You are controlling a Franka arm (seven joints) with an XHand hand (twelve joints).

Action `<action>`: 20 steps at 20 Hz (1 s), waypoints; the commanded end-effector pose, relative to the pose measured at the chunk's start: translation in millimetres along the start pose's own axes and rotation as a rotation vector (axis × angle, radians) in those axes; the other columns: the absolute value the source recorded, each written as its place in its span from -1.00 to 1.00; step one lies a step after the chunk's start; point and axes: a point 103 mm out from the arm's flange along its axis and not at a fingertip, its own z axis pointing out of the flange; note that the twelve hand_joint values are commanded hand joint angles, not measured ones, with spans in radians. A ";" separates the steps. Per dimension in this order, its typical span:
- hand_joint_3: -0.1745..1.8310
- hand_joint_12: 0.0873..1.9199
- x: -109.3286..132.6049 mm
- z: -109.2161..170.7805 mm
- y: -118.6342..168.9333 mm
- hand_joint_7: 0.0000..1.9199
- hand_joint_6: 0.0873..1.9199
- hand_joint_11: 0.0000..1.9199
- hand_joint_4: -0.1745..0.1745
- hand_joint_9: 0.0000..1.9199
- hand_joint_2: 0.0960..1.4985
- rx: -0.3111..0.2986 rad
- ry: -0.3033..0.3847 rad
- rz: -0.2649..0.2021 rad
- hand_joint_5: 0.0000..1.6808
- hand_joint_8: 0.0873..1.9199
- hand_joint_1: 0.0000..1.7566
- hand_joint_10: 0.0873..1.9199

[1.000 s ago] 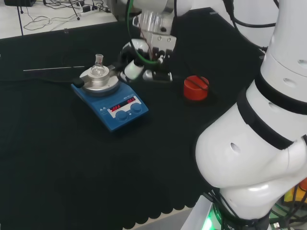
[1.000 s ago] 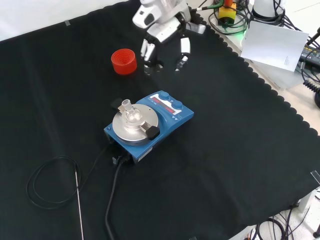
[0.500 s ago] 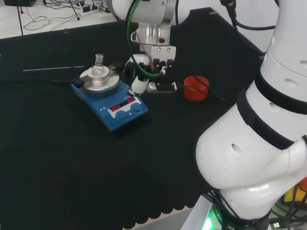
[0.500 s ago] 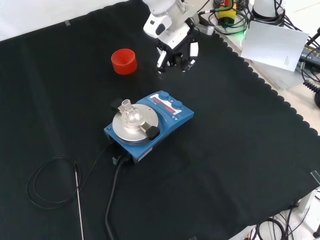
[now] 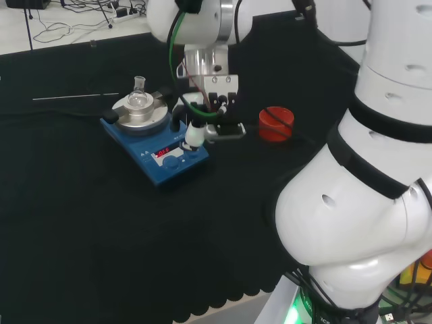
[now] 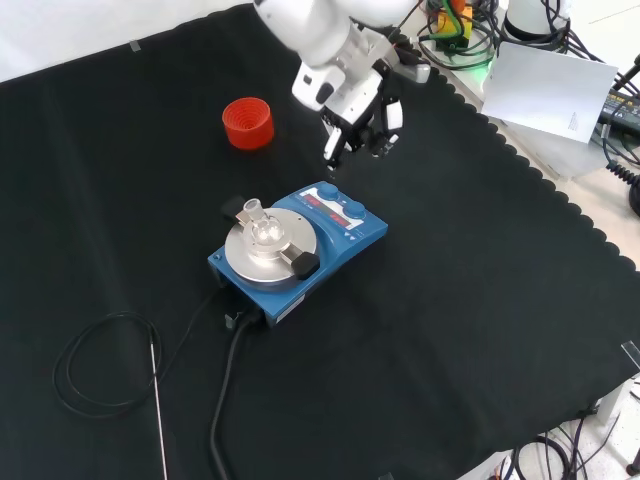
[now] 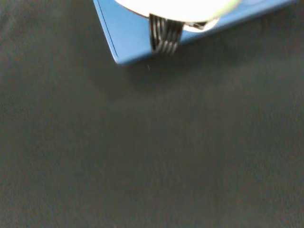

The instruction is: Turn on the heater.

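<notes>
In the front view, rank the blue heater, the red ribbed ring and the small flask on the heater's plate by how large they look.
1. Blue heater, clearly largest.
2. Red ribbed ring.
3. Small flask, smallest.

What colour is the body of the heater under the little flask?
Blue, with a silver round plate on top. The heater shows best in the front view.

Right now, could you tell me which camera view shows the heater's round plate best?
The front view: the heater's plate shows nearly from above, the small flask on it. The head view shows it obliquely. The wrist view shows the heater's blue corner.
</notes>
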 end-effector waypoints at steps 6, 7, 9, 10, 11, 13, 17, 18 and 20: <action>0.16 0.30 0.1 29.5 0.5 0.54 -0.28 0.22 -0.25 0.70 -0.16 0.136 -0.097 0.016 -0.70 0.65 0.59 0.54; 0.16 0.30 1.3 30.7 0.1 0.54 -0.29 0.22 -0.24 0.70 -0.16 0.138 -0.099 0.016 -0.71 0.65 0.59 0.54; 0.17 0.30 3.0 33.3 -0.2 0.54 -0.32 0.22 -0.23 0.70 -0.17 0.144 -0.104 0.015 -0.70 0.66 0.60 0.54; 0.17 0.30 4.0 34.3 0.0 0.54 -0.32 0.22 -0.22 0.70 -0.17 0.148 -0.108 0.015 -0.70 0.66 0.60 0.54; 0.18 0.30 5.3 35.3 0.2 0.54 -0.33 0.22 -0.22 0.70 -0.17 0.149 -0.112 0.014 -0.70 0.66 0.60 0.54; 0.18 0.30 8.4 35.9 0.5 0.54 -0.34 0.22 -0.22 0.70 -0.17 0.151 -0.120 0.011 -0.70 0.66 0.60 0.54; 0.19 0.31 13.4 34.4 1.0 0.54 -0.37 0.22 -0.21 0.70 -0.18 0.149 -0.130 0.006 -0.70 0.66 0.60 0.54; 0.19 0.31 14.7 34.2 1.3 0.54 -0.37 0.22 -0.21 0.70 -0.18 0.148 -0.132 0.005 -0.70 0.66 0.60 0.55; 0.20 0.31 17.0 34.3 2.1 0.54 -0.38 0.22 -0.20 0.70 -0.18 0.147 -0.136 0.003 -0.71 0.66 0.60 0.55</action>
